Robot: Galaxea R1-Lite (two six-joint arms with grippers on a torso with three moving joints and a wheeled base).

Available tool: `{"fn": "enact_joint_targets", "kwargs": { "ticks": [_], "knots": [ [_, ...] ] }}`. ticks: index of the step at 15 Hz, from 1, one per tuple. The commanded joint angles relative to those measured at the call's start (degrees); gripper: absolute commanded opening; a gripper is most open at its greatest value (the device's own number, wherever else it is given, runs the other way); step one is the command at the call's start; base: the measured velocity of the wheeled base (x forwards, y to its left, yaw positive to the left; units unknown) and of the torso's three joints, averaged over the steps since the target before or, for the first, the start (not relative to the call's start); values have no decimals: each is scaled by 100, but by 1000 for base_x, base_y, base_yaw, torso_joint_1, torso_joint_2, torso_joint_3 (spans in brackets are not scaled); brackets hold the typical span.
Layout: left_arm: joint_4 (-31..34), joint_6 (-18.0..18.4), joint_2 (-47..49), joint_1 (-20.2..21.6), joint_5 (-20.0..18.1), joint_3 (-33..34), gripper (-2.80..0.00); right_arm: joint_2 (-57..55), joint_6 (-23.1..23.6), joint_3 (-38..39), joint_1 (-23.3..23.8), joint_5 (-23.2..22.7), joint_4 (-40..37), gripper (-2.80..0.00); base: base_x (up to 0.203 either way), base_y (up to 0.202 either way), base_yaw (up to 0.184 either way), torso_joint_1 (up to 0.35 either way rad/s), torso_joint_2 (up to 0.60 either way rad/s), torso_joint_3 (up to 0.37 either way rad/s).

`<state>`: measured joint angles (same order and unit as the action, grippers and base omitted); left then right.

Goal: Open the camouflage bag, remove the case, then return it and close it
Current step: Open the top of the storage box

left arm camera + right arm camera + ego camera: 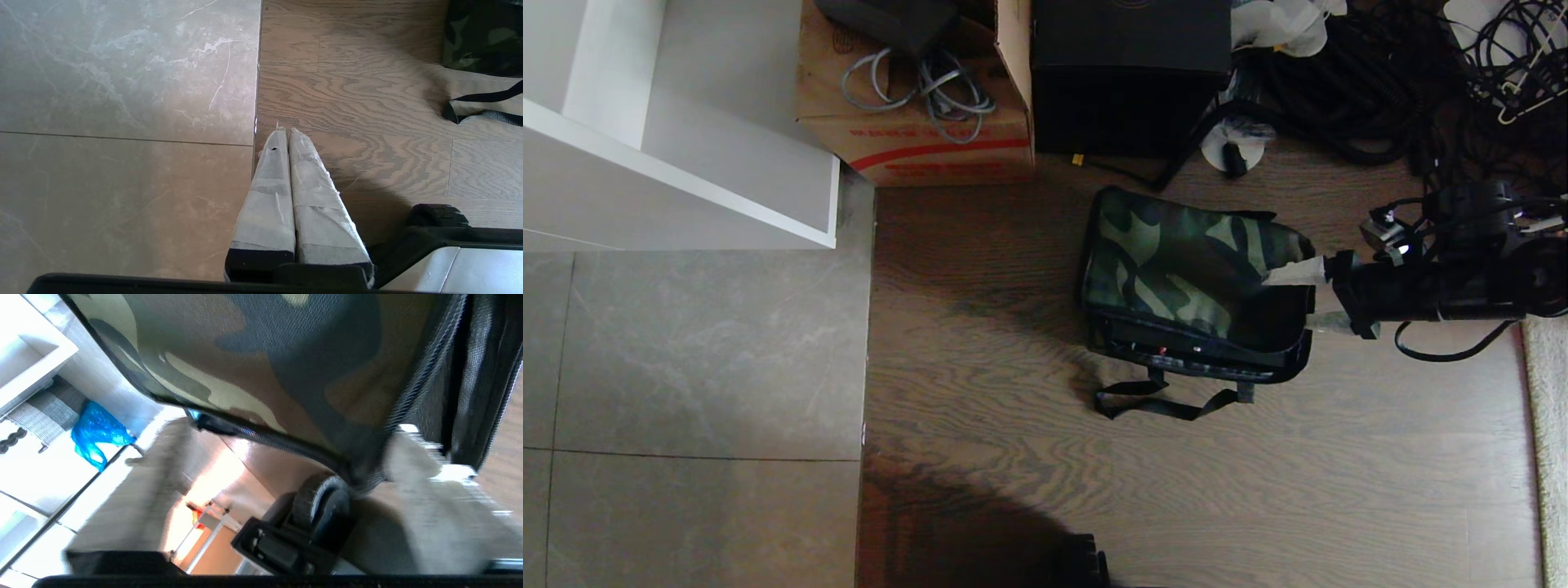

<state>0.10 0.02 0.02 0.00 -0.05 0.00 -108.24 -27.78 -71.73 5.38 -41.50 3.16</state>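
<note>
- The floor under me was split in two: grey stone tiles (703, 359) on the left, brown wood-grain boards (980, 343) on the right, with a strip of pale rug (1547, 441) at the far right edge.
- A white shelf unit (678, 155) stood at the far left, over the tiles.
- One camouflage bag (1192, 278) sat on the boards right of centre, its lid down, its black strap (1168, 402) looped on the floor on the near side.
- The case was that bag, and it showed in every view.
- Beyond the bag I counted one brown cardboard carton (915, 122) with grey cables in it, and one tall black box (1131, 73) just right of it.
- A heap of black cables (1380, 90) filled the far right corner.
- My right gripper (1307, 296) reached in from the right at the bag's right end, its two taped fingers (1294, 273) spread apart, one over the lid edge and one lower beside the bag's side; I could not tell whether either touched the fabric.
- My left gripper (284, 132) hung over the seam between tile and wood, fingers pressed together, holding nothing.
</note>
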Motion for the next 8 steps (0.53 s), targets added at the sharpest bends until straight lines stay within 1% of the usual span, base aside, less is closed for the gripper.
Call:
{"fn": "enact_joint_targets", "kwargs": {
  "ticks": [1, 8],
  "knots": [
    [-1, 0, -1, 0, 4, 0, -280, 13, -17, 3, -1, -22, 160, -280, 0, 0, 0, 0, 0, 0],
    [-1, 6, 6, 0, 3, 0, -280, -4, -17, 62, 16, -7, 203, -280, 0, 0, 0, 0, 0, 0]
  ]
}}
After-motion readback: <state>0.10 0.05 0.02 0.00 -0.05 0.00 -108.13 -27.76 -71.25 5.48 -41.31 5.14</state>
